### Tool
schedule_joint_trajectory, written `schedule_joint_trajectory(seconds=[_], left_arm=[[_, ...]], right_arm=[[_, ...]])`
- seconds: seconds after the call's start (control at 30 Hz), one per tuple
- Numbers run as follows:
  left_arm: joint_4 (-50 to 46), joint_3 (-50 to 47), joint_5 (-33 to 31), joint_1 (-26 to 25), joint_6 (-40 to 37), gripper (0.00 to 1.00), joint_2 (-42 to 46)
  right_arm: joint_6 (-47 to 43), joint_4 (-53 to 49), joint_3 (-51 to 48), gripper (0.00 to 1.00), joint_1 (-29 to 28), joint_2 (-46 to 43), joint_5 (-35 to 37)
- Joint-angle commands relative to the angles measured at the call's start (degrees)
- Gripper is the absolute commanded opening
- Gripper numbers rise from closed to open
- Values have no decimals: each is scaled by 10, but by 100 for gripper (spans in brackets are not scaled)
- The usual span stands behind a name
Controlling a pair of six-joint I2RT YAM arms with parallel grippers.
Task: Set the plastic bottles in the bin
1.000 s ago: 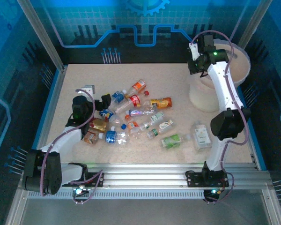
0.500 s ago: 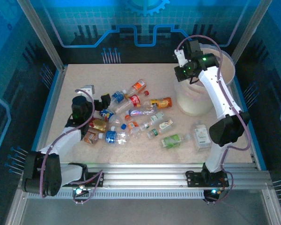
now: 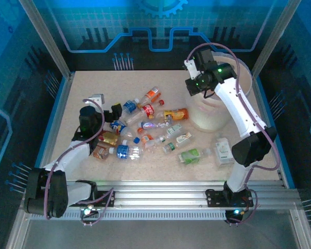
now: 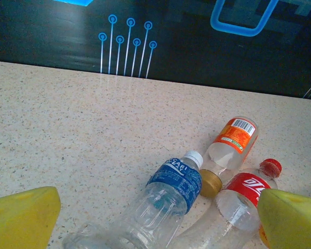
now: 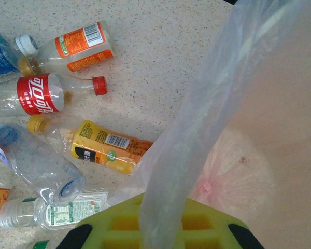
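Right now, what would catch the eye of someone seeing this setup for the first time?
First, the big whitish bin at the far right of the table, its plastic liner pinched in the right tool. Next, the scatter of plastic bottles lying mid-table, just left of the bin. The left tool hangs wide open, well above the left end of that pile.
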State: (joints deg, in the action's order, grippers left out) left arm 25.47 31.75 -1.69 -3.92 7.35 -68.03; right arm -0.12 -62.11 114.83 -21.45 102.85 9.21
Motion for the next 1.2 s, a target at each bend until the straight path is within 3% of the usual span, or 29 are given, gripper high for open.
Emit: schedule_joint_trajectory(seconds=[0.0,0.37,0.53,0.6,0.8,0.97,1.17], left_arm=[[-6,11,-7,-4,-8,99,14],[-2,15,-7,-4,-8,99,6],[-2,15,-7,-4,-8,99,6],[-2,15,-8,-4,-9,99,5],[-2,16,-8,-4,-10,99,6],[-6,17,-11,-4,-12,99,12],[-18,17,-22,-4,-10,99,44]], right_arm=[[-3,12,-3,0,-9,-34,36],[20,-2,9,0,-24,-39,42],[23,0,3,5,-25,-37,43],[23,1,1,17,-25,-38,43],[28,-7,8,69,-25,-40,66],[33,-29,42,100,-26,-52,80],[59,-40,28,100,-32,-118,120]])
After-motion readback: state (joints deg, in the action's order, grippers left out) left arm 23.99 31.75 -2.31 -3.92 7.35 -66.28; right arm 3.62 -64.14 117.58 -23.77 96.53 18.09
